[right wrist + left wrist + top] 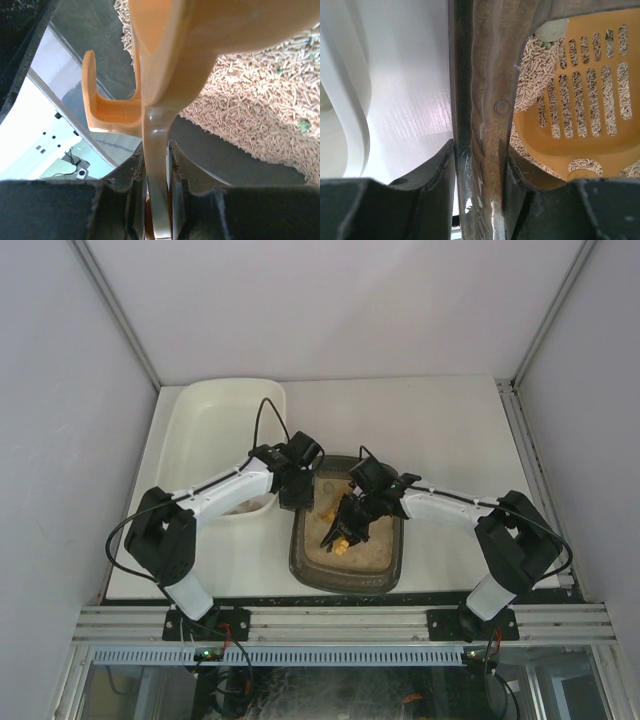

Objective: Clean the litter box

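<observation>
While left tool [480, 157] pinches the litter box [487, 75], right tool [157, 167] grips scoop [170, 50] inside it.

Quick body tour, lol. My left arm [225, 485] and right arm [450, 502] both have glossy white shells on the long links, with chunky black housings at the shoulder, elbow and wrist. A thin black cable [262, 418] arcs off the left wrist, and a second cable loop [111, 540] hangs out by the left elbow. Each black base [205, 622] has small red parts beside it. The left gripper [480, 150] and right gripper [156, 150] have matte black fingers [427, 180] with a grainy texture and blunt, rounded edges.
</observation>
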Robot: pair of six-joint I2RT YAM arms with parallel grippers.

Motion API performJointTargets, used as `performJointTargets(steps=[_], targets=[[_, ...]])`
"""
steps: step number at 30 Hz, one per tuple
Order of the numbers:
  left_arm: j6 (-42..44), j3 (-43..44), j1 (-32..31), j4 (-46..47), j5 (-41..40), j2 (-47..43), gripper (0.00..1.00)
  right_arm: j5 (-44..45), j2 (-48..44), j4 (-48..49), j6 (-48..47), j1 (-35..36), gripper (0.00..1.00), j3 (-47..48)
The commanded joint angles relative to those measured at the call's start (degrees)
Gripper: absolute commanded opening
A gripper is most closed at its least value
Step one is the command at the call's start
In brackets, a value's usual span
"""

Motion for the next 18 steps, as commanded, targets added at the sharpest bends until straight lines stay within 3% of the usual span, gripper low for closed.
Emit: performJointTargets(steps=[1,11,14,18], targets=[[-2.4,1.1,0.2,9.0,1.9,-7.7,0.05,-0.3,-2.2,17.9,7.4,0.8,0.0,-5.0],[-1.4,0.7,0.5,10.4,0.2,-7.0,0.05,2.5,-4.7,31.4,3.5,1.1,0.0,-15.3],[-1.8,-0.4,2.0,12.3,1.7,-6.3,0.09,2.0,-7.0,26.4,3.5,1.5,0.0,-15.1],[-4.9,-1.7,4.0,13.9,5.7,-5.0,0.15,0.5,-8.2,9.1,-1.0,1.7,0.0,-9.9]])
